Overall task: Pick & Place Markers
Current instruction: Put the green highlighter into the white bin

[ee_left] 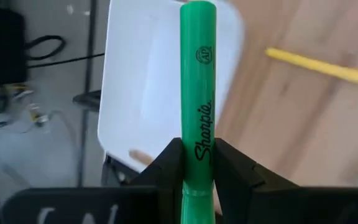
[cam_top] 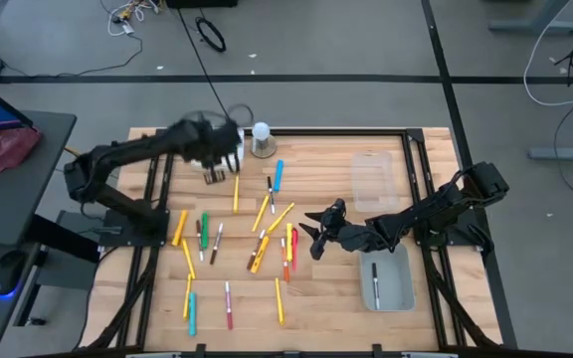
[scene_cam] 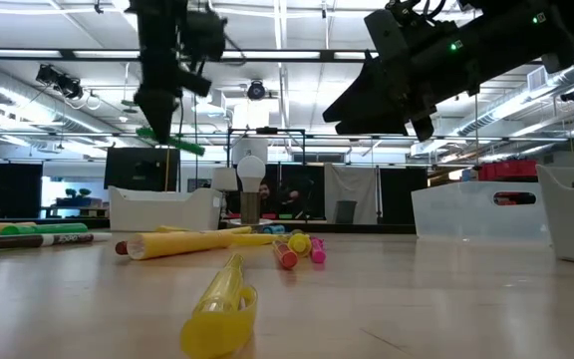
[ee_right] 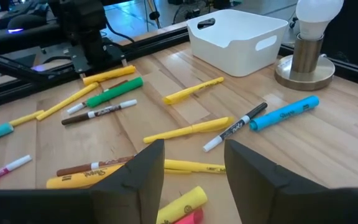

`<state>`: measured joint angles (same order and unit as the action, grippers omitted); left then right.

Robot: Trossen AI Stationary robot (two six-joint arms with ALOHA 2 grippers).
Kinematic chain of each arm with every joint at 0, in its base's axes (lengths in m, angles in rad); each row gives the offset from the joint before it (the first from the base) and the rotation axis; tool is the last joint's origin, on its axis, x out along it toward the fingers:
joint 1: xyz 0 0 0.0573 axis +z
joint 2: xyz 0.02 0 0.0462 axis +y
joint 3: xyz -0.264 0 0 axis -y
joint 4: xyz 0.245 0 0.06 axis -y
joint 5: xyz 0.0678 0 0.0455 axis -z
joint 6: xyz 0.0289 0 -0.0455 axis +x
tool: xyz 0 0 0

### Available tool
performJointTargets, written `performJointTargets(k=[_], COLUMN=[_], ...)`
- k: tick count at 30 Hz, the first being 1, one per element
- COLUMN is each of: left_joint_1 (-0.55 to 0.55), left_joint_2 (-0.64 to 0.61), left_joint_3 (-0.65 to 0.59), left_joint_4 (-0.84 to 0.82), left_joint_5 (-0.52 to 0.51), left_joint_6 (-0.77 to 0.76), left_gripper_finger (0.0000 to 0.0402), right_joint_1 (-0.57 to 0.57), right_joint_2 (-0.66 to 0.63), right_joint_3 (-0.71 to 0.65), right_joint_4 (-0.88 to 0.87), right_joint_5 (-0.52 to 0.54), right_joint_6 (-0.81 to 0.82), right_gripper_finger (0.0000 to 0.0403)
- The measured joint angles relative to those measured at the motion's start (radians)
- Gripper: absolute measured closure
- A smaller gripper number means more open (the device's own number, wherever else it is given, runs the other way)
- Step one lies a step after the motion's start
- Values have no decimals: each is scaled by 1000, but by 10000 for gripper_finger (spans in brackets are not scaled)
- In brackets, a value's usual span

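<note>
- The left hand (ee_left: 197, 177) is clamped on a green marker (ee_left: 197, 81), gripping it near one end so most of the barrel sticks out ahead of the fingers.
- From the left wrist view, that marker hangs over the white bin (ee_left: 148, 81). Judging from above, the left hand (cam_top: 219, 164) is at the far-left part of the bench (cam_top: 316, 298), with the bin blurred under the arm.
- To do this drop well: hold the whole barrel inside the bin's rim before letting go, since the long free end could catch the wall and tip out. Lowering first would cut the bounce.
- Keep clear of the lamp (cam_top: 262, 137) standing just beside the bin.
- The right hand (ee_right: 191, 180) hangs spread and empty above the scattered markers (cam_top: 257, 239) mid-bench, with yellow ones just below it.
- Its next pick looks best on a marker lying apart from others; the yellow, orange and pink ones here crowd together, so closing across a single barrel matters.
- One marker already lies in the grey tray (cam_top: 391, 293) on the right.
</note>
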<state>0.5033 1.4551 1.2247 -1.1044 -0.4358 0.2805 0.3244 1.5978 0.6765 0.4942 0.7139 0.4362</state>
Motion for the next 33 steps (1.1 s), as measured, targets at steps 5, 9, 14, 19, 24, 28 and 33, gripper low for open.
performJointTargets(k=[5,9,14,19,24,28,33], left_joint_1=[234,317,354,358,365,367,366], left_joint_2=[0,7,81,181,271,314,326], left_joint_3=[-104,-180,-191,-191,-191,-191,-191], left_joint_4=[209,362,434,452,469,509,529], left_joint_5=[221,272,273,270,261,257,255], left_joint_6=[264,386,413,442,465,465,465], left_gripper_finger=[332,330,330,331,326,324,311], right_joint_1=[0,-2,-11,-23,-23,-23,-23], right_joint_2=[0,0,0,0,0,0,0], right_joint_3=[0,0,0,0,0,0,0], right_joint_4=[0,0,3,11,16,19,35], right_joint_5=[0,0,0,0,0,0,0], right_joint_6=[21,26,23,38,56,56,53], right_gripper_finger=[234,234,234,234,234,234,234])
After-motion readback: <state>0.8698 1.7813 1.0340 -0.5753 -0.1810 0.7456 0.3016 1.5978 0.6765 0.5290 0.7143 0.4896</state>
